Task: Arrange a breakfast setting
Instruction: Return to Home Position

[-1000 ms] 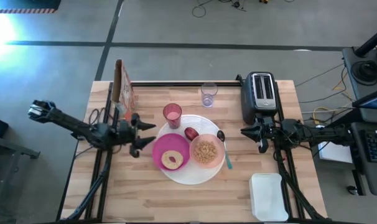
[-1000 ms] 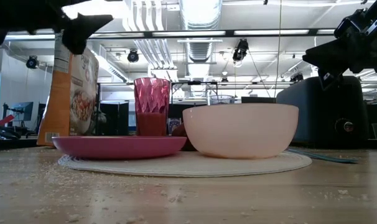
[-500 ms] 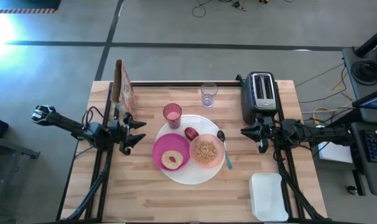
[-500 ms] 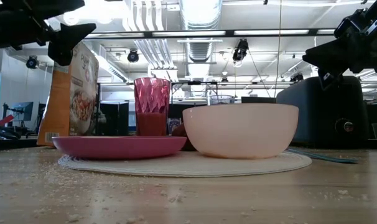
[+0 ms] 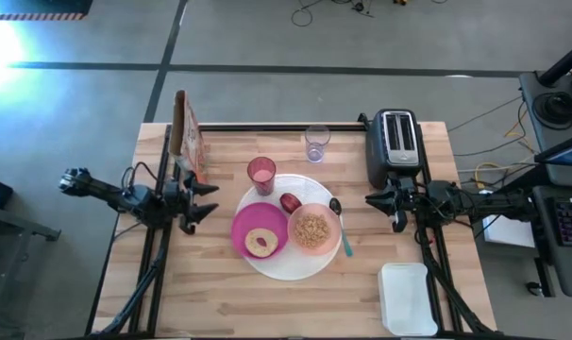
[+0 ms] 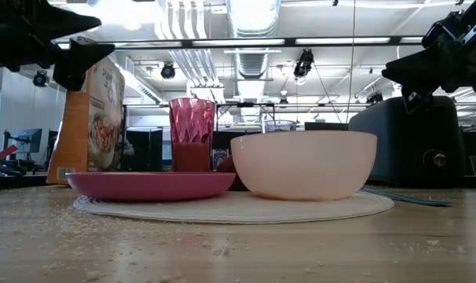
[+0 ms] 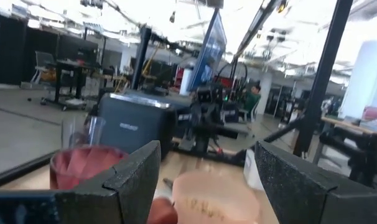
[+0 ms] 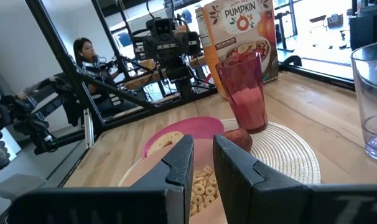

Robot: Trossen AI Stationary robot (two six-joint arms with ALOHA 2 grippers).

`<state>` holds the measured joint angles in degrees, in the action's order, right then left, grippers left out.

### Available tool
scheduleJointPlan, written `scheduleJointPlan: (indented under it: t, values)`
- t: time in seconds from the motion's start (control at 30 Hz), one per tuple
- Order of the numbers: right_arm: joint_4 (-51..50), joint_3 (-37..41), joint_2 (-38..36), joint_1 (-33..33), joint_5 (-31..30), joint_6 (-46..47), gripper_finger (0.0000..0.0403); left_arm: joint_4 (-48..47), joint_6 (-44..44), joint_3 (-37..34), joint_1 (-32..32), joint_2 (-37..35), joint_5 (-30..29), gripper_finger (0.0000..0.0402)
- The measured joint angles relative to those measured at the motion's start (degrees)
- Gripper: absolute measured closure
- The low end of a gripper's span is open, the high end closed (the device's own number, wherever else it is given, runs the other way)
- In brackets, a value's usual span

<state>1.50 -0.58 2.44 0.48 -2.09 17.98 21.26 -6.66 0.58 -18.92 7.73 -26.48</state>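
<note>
The light wooden table (image 5: 267, 302) carries everything. Over its left edge hangs the left gripper (image 5: 209, 199), well apart from the dishes; its dark fingers (image 7: 135, 177) are spread wide with nothing between them. Over the right edge, just in front of the toaster, hangs the right gripper (image 5: 371, 199); its fingers (image 8: 178, 167) stand with only a thin slit between them, seemingly closed, and grip nothing.

The large round white plate (image 5: 286, 271) lies at the table's middle. The black-and-silver toaster (image 5: 395, 142) stands at the far right, the white rectangular tub (image 5: 406, 297) lies at the near right corner, and an upright orange cereal box (image 5: 185, 137) stands at the far left.

On the white plate, the magenta bowl (image 5: 241, 222) sits on the left and the peach bowl (image 5: 335, 232), filled with cereal rings, sits just beside it on the right. The pink translucent tumbler (image 5: 261, 175) stands at the plate's far rim. The clear cup (image 5: 316, 144) stands behind it, off the plate. The teal-handled spoon (image 5: 342, 227) lies along the peach bowl's right side. The round bread (image 5: 260, 243) rests in the magenta bowl. The small red fruit (image 5: 290, 202) sits between the tumbler and the two bowls.
</note>
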Motion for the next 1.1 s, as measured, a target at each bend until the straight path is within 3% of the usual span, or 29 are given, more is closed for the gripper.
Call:
scheduleJointPlan:
  t: [0.5,1.1]
  values:
    - [0.0,0.0,0.0,0.0,0.0,0.0,0.0351,-6.11,-2.9,-0.04,0.0,-5.3,-0.07,0.0157]
    - [0.0,0.0,0.0,0.01,0.0,0.0,0.0351,-6.1,-2.88,-0.07,0.0,-2.7,-0.04,0.0157]
